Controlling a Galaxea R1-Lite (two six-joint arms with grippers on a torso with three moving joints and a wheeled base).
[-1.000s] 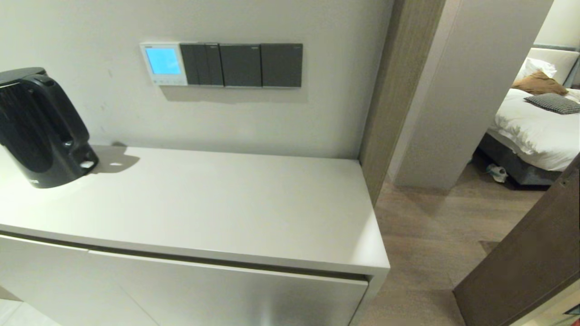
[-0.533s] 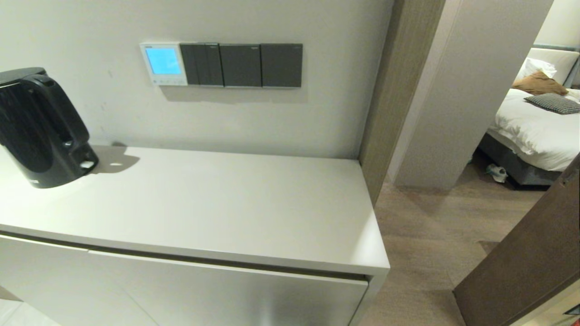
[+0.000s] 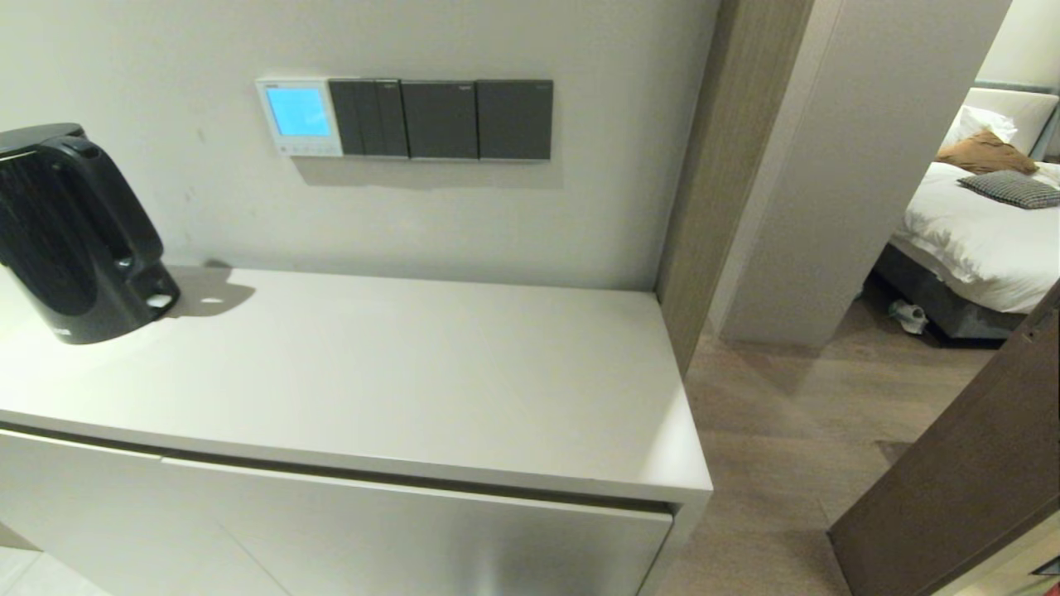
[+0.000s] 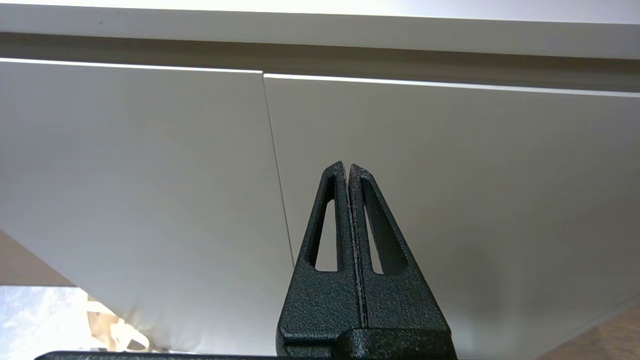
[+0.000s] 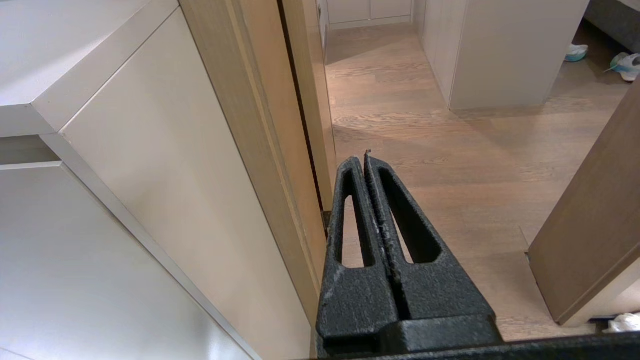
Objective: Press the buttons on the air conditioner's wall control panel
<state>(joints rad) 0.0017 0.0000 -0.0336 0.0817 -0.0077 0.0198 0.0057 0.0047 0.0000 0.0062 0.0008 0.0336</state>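
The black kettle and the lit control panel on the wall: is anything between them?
No. In the head view only bare wall separates the kettle from the control panel.

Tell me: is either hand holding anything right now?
No. The left hand and right hand are both shut on nothing, low by the cabinet.

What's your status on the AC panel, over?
Left gripper shut, low before the cabinet doors. Right gripper shut, low by the cabinet's corner. Control panel lit, untouched. Kettle off to its left, path open.
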